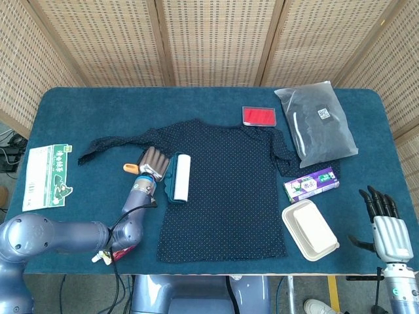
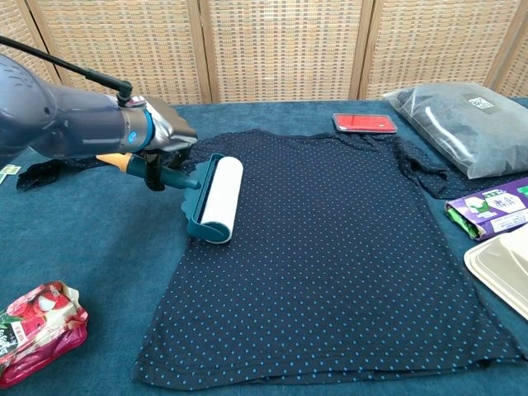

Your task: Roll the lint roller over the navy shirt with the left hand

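Here the left hand (image 1: 152, 161) grips the handle of the lint roller (image 1: 178, 177), fingers clamped around the teal shaft with the orange handle end projecting from the far side of the fist. The white roll lies on the left side of the navy shirt (image 1: 229, 190), touching the fabric just inside its left edge, the roller's long axis running roughly front to back. In the chest view the same left hand (image 2: 162, 138) sits just outside the shirt's edge, with the lint roller (image 2: 216, 199) resting flat on the navy shirt (image 2: 330, 256) below the shoulder. The shirt is spread flat at the middle of the table (image 1: 85, 108), one sleeve stretched toward the left edge. The right hand (image 1: 386, 226) hovers at the front right corner, above the table, fingers extended, slightly apart and holding nothing. A red case (image 1: 260, 116) lies just behind the shirt collar; a grey plastic bag (image 1: 315, 122) occupies the rear right area; a purple box (image 1: 311, 184) and a white lidded container (image 1: 310, 229) lie near the right edge, beside the shirt. A green-and-white packet (image 1: 47, 176) lies at the left edge, and a red snack pouch (image 2: 35, 328) near the front left corner.
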Controlling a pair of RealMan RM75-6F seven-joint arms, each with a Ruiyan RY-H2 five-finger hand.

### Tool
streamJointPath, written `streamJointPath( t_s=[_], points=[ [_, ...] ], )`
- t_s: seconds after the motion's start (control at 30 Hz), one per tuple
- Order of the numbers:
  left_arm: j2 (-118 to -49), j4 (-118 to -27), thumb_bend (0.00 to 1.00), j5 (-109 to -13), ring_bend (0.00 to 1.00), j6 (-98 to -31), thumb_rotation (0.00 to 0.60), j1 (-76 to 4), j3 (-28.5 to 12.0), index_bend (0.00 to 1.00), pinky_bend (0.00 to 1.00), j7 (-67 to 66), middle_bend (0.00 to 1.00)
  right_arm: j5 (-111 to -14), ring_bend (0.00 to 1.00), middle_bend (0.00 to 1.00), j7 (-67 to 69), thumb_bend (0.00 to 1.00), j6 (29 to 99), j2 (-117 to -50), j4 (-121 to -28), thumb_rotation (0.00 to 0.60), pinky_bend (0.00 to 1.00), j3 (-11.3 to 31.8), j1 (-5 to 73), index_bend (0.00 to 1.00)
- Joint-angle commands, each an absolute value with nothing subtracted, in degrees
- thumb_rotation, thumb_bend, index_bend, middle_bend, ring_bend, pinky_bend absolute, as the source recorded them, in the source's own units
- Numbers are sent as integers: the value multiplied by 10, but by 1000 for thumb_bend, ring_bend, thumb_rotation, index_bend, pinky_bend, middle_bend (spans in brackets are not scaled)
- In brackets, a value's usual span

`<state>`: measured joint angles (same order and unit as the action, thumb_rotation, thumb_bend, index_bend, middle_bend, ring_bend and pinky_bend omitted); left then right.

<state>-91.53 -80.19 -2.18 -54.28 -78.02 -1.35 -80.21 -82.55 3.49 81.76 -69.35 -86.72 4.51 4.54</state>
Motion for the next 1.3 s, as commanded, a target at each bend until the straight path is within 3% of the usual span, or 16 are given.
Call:
streamJointPath(
  t_s=[0.03, 0.33, 0.8, 1.0, 1.3],
  points=[
    [-933, -794, 620, -1, 735, -555, 600, -795, -14, 885, 672, -822, 895, -826, 0, 0, 38, 127, 817, -693, -867, 600, 0, 45, 46, 0],
    [-997, -762, 641, 47, 734, -592, 600, -834, -37, 887, 675, -880, 900, -825, 0, 0, 53, 127, 814, -690, -866, 600, 0, 46, 46, 0],
    [-1081, -695, 647, 90, 735, -610, 600, -884, -119, 888, 679, -933, 904, -824, 0, 0, 57, 127, 809, -692, -863, 600, 0, 44, 48, 0],
    [-1090, -693, 648, 82, 735, -614, 600, -877, -117, 889, 679, -942, 904, -825, 0, 0, 56, 127, 812, -691, -862, 600, 0, 44, 47, 0],
    [-1042, -743, 649, 55, 735, -634, 600, -831, -85, 889, 679, -932, 904, -829, 0, 0, 43, 127, 811, -695, -863, 600, 0, 40, 48, 0]
  ],
)
